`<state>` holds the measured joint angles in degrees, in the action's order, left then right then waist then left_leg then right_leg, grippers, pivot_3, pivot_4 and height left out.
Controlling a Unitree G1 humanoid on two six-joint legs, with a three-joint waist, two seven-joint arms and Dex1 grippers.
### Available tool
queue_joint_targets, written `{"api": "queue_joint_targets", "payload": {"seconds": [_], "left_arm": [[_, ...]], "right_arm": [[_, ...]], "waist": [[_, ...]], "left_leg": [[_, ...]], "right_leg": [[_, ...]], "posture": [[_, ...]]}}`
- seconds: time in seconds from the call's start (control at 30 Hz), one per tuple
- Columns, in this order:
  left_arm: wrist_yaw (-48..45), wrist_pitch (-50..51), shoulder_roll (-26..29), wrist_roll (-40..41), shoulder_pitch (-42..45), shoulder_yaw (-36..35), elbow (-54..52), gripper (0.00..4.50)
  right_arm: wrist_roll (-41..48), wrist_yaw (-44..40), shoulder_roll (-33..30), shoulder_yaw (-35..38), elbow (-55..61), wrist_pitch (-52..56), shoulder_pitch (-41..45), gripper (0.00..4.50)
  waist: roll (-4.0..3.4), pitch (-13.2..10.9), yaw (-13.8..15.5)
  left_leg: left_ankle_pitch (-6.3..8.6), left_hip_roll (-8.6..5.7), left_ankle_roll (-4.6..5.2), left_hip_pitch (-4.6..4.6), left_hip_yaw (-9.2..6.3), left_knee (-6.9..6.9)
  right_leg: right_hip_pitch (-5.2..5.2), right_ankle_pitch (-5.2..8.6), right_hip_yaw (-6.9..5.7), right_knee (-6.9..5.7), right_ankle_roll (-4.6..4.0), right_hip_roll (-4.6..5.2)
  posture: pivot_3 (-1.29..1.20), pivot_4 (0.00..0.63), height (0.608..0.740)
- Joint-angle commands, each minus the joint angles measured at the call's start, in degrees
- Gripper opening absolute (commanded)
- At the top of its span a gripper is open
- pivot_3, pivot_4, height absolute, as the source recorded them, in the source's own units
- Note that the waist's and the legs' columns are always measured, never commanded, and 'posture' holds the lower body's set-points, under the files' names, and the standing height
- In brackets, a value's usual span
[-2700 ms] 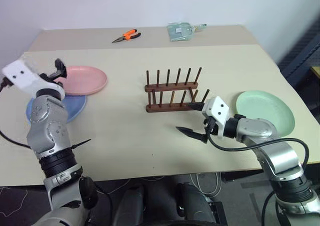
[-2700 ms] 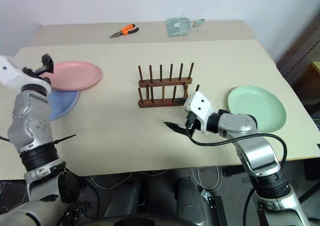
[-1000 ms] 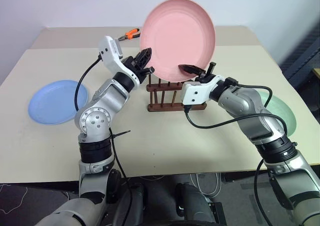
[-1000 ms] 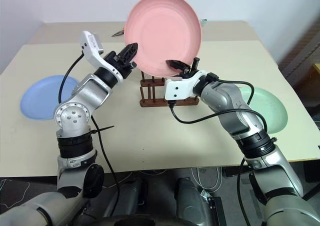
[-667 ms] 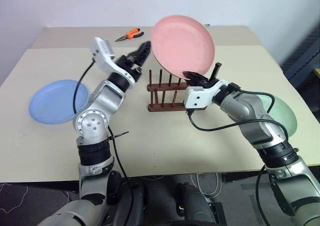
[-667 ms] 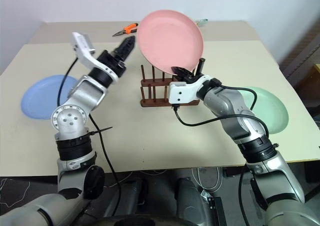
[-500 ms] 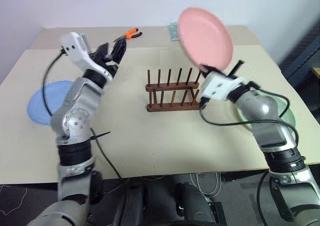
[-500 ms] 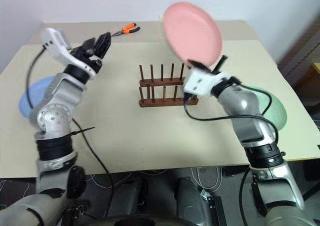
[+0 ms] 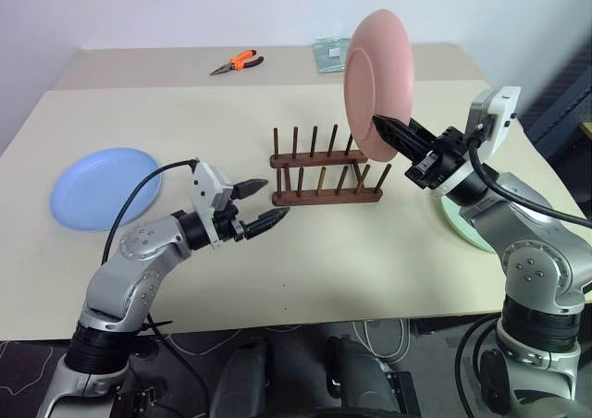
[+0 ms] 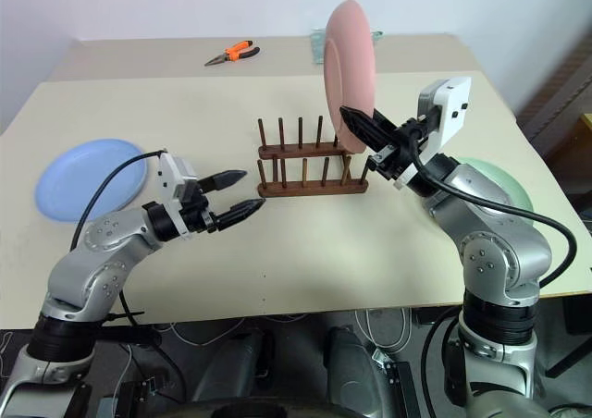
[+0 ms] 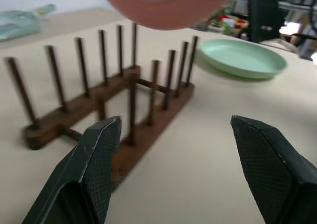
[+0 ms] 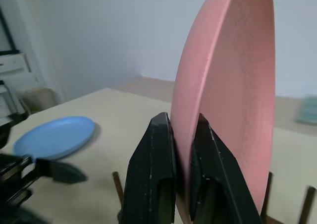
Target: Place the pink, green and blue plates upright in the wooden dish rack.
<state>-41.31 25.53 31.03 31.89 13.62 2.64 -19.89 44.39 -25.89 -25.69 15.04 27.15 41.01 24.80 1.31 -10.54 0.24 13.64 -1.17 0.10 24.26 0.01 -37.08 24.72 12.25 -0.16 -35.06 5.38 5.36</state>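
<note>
Pinching the lower rim of the pink plate (image 10: 350,74), the right gripper (image 10: 363,125) has its two black fingers (image 12: 153,179) pressed on either face of the plate. Plate held upright, on edge, above the right end of the wooden dish rack (image 10: 312,166), its faces turned left and right, clear of the pegs. Rack: long axis running left to right across the counter (image 10: 305,242), pegs vertical. Left gripper (image 10: 233,192): fingers spread, holding nothing, pointing level toward the rack's left end, just short of it. Blue plate (image 10: 90,178): flat on the counter, far left. Green plate (image 9: 460,226): flat, right side, partly behind the right arm. Orange-handled pliers (image 10: 231,54) and a clear packet (image 9: 328,53): far edge of the counter.
</note>
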Motion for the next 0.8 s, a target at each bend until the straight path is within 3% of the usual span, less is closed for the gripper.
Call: {"api": "queue_joint_targets", "payload": {"seconds": [0.03,0.4,0.5,0.7,0.73,0.8], "left_arm": [[-0.64,0.48,-0.61,0.49,-0.39,0.82,-3.98,3.6],[-0.96,1.58,-2.03,-0.66,-0.4,4.32,-7.08,3.6],[-1.32,1.19,-2.04,-1.49,-0.32,5.31,-6.94,3.64],[-1.64,0.94,-2.61,-2.22,-0.49,6.05,-6.61,3.64],[-1.7,0.91,-2.72,-2.38,-0.56,6.12,-6.61,3.64],[-1.9,0.78,-2.82,-2.68,-0.73,6.2,-6.48,3.64]], "right_arm": [[1.86,1.67,0.92,2.06,-0.49,-1.29,0.6,0.0],[4.09,3.58,0.27,4.0,-6.93,-0.49,-0.84,0.0],[3.55,2.36,-0.32,2.96,-6.95,-0.73,-2.07,1.15],[-1.72,2.04,-1.81,1.13,-6.81,-3.64,-2.82,4.15],[-3.38,1.28,-2.77,0.49,-6.56,-4.58,-3.15,4.48],[-5.81,-1.69,-5.69,-0.08,-5.44,-6.35,-4.67,4.48]], "waist": [[0.0,0.0,0.02],[0.0,0.0,0.17],[0.0,0.0,0.18],[-0.01,0.0,0.02],[-0.01,0.0,0.04],[-0.01,0.0,0.1]], "left_leg": [[0.0,0.0,0.0,0.0,0.0,-0.01],[-0.01,-0.02,0.03,0.03,0.01,-0.13],[-0.02,-0.01,0.04,0.02,0.01,-0.14],[-0.02,0.0,0.04,0.0,0.02,-0.17],[-0.02,0.0,0.04,0.01,0.02,-0.17],[-0.02,-0.01,0.04,0.01,0.02,-0.18]], "right_leg": [[0.0,0.0,-0.01,-0.01,0.0,-0.01],[-0.05,-0.01,-0.06,-0.02,0.02,-0.29],[-0.05,-0.01,-0.06,-0.05,0.03,-0.32],[-0.06,-0.01,-0.06,-0.09,0.04,-0.37],[-0.06,-0.01,-0.06,-0.09,0.04,-0.38],[-0.07,0.0,-0.06,-0.08,0.05,-0.37]], "posture": [[0.0,0.15,0.738],[0.0,0.15,0.738],[0.0,0.15,0.738],[0.0,0.15,0.738],[0.0,0.15,0.738],[0.0,0.15,0.738]]}}
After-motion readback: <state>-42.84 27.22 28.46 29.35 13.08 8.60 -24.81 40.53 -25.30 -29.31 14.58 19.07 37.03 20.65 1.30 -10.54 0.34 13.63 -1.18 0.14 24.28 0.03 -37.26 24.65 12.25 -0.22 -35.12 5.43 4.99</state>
